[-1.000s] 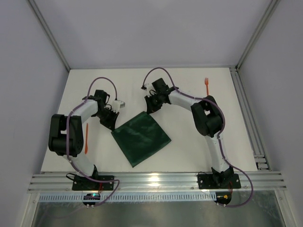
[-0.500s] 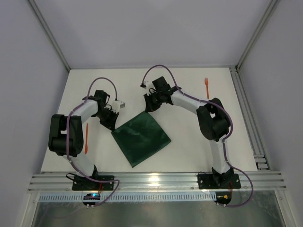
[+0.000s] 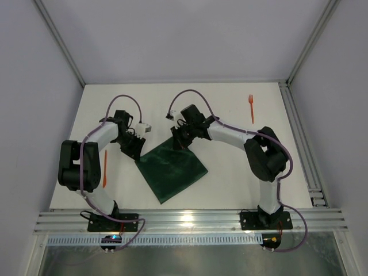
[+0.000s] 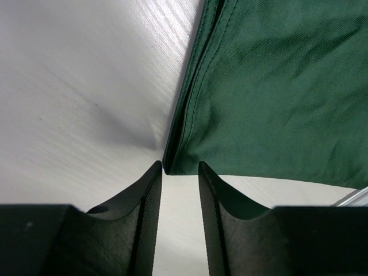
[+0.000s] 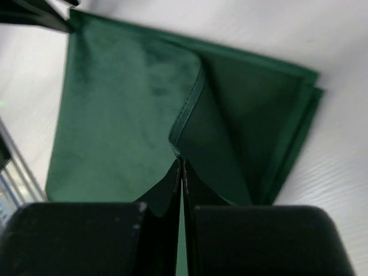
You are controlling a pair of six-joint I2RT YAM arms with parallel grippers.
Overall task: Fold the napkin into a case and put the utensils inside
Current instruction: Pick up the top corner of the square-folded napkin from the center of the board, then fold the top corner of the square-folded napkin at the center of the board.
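Note:
The dark green napkin [image 3: 172,169] lies folded on the table's middle, one corner pointing away. My right gripper [image 3: 179,141] is shut on the hem of its top layer [image 5: 190,106] at the far corner and holds that layer lifted and partly turned back over the cloth [image 5: 115,126]. My left gripper [image 3: 137,152] is open with a narrow gap, its fingertips [image 4: 155,168] right at the napkin's left corner [image 4: 172,164], nothing between them. An orange fork [image 3: 251,107] lies at the far right. A second orange utensil [image 3: 105,168] lies at the left, beside the left arm.
White table [image 3: 230,184] with a metal rail [image 3: 299,138] along the right edge and a slotted rail [image 3: 190,221] at the near edge. Grey walls enclose the back and sides. The left arm's fingertip [image 5: 40,20] shows at the top left of the right wrist view.
My right gripper has moved left and nearer with the napkin's far corner, drawing the top layer back over the cloth. The left arm has barely moved.

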